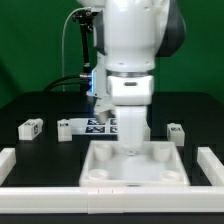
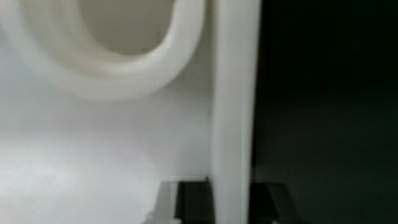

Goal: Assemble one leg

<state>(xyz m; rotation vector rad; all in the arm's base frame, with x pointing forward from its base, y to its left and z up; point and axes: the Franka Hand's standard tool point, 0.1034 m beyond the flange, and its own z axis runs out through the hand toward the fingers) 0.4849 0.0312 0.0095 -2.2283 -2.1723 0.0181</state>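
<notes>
A large flat white square panel (image 1: pixel 137 172) with a raised rim lies at the table's front middle. My gripper (image 1: pixel 133 147) reaches down onto its far rim. In the wrist view the gripper (image 2: pixel 231 206) has its dark fingers (image 2: pixel 192 206) pressed on both sides of the panel's thin upright rim (image 2: pixel 231 100), so it is shut on that rim. A raised round socket (image 2: pixel 146 72) of the panel shows beside it. Three small white legs with tags lie behind the panel: two at the exterior view's left (image 1: pixel 31 127) (image 1: pixel 66 129) and one at its right (image 1: pixel 176 131).
The marker board (image 1: pixel 98 125) lies behind the panel, partly hidden by the arm. White rails stand at the exterior view's left (image 1: pixel 9 162), right (image 1: pixel 211 165) and front (image 1: pixel 60 203). A cable hangs behind the arm.
</notes>
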